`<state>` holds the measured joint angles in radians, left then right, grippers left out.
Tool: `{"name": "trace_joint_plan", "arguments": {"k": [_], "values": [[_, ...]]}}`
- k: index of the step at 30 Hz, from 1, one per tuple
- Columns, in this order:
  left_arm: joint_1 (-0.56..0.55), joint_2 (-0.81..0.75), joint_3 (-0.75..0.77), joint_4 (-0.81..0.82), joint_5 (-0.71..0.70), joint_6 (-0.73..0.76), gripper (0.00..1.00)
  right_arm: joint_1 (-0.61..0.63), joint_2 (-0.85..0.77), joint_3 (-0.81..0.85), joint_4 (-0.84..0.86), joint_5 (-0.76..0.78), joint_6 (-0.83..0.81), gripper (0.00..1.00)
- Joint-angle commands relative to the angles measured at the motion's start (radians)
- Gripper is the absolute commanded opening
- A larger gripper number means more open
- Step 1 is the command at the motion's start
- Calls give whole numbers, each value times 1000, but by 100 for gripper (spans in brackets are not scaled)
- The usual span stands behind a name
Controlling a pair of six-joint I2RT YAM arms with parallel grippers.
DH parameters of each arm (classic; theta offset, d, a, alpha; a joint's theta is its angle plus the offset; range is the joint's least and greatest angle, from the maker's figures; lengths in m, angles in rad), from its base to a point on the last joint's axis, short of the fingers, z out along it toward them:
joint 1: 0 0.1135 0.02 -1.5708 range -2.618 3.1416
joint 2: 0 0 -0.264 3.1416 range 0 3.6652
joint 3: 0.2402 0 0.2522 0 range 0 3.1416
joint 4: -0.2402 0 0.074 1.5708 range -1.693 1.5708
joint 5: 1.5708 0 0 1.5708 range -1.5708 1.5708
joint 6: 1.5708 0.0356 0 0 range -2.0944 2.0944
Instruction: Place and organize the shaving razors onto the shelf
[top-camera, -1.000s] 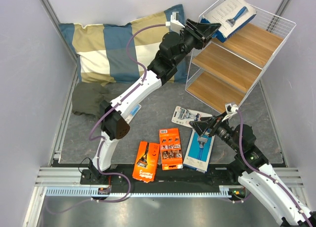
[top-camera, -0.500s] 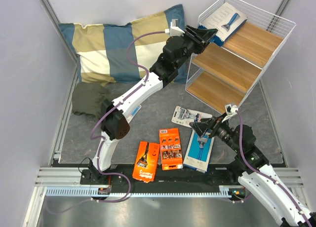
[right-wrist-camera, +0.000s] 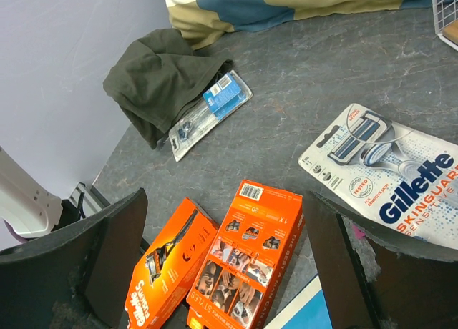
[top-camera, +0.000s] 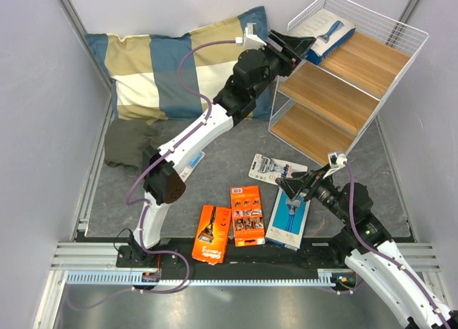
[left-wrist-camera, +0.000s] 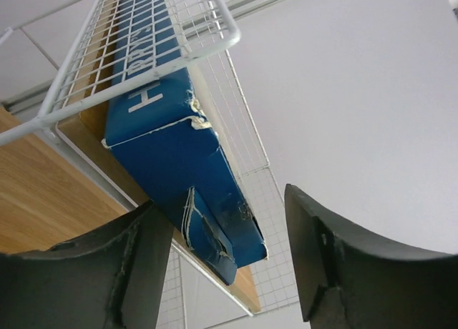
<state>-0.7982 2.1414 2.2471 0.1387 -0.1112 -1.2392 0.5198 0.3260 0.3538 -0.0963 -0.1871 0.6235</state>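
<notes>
One blue box (top-camera: 330, 34) lies on the shelf's (top-camera: 372, 64) top board | left gripper (top-camera: 295, 44) wide open just beside it, holding nothing | best to back out slowly and not bump the box | right gripper (top-camera: 290, 188) open, empty, over second blue box (top-camera: 288, 218) | orange boxes (top-camera: 247, 214) lie on table (top-camera: 143, 193)

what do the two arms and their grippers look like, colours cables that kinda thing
The left arm and right arm have white shells, black joints and a purple cable alongside. The left gripper and right gripper have broad matte black fingers, scuffed at the edges.
</notes>
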Motion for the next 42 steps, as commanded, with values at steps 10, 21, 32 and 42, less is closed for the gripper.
{"name": "trace_joint_plan", "arguments": {"k": [10, 21, 32, 42], "values": [[1, -116, 117, -257, 33, 188, 98, 3, -24, -7, -16, -11, 2, 98], [-1, -201, 20, -283, 107, 256, 99, 3, -30, -21, -13, -12, 10, 98], [-1, -268, -119, -229, 107, 276, 80, 3, -31, -44, 1, -11, 13, 98], [-3, -213, -123, -116, 139, 277, 31, 3, -36, -50, 3, -6, 12, 98]]}}
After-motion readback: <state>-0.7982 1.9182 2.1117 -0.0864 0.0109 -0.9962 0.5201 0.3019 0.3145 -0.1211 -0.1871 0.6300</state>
